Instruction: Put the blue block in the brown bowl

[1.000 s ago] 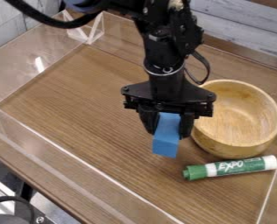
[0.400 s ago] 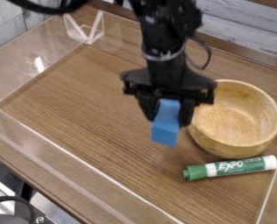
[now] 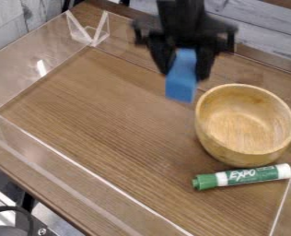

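My gripper point(image 3: 182, 66) hangs well above the table near the top middle of the view, blurred by motion, shut on the blue block point(image 3: 181, 77). The block hangs downward from between the fingers, its lower end free in the air. The brown bowl point(image 3: 245, 123) rests on the table at the right, below and to the right of the block, with nothing inside it.
A green-and-white Expo marker point(image 3: 241, 176) lies on the wood in front of the bowl. Clear plastic walls point(image 3: 38, 129) border the wooden table point(image 3: 98, 120) on the left, front and back.
The gripper has risen steeply from just above the table, carrying the blue block up and slightly right toward the bowl's side. Bowl and marker stayed put.
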`<state>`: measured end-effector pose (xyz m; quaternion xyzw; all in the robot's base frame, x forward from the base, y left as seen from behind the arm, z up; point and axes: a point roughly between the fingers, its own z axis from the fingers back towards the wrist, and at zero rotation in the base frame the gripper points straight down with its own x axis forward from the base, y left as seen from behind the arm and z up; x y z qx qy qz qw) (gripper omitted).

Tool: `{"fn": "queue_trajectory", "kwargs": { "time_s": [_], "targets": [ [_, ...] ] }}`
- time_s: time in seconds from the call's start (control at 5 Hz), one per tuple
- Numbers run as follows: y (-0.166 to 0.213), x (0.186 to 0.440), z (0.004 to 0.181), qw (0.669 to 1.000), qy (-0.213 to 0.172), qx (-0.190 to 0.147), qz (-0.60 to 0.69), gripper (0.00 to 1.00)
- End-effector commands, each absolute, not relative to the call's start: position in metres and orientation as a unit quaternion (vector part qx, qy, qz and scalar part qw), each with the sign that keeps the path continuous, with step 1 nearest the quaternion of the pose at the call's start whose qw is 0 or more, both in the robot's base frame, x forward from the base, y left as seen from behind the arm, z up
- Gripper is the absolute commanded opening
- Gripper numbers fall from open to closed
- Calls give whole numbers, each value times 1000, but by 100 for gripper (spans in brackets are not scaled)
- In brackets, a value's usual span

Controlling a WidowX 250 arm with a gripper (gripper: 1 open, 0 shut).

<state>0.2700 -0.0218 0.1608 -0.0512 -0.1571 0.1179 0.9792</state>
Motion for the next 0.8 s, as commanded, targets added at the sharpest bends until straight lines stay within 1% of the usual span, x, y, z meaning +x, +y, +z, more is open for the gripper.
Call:
{"fn": "queue_trajectory", "kwargs": {
  "time_s": [0.0,0.2,0.4,0.6],
  "targets": [
    [-6,285,190,973,-200,-49,103,0],
    [13,280,192,971,-220,-44,86,0],
    [27,275,188,968,-236,-45,74,0],
    [28,272,185,965,-251,-45,59,0]
  ]
}}
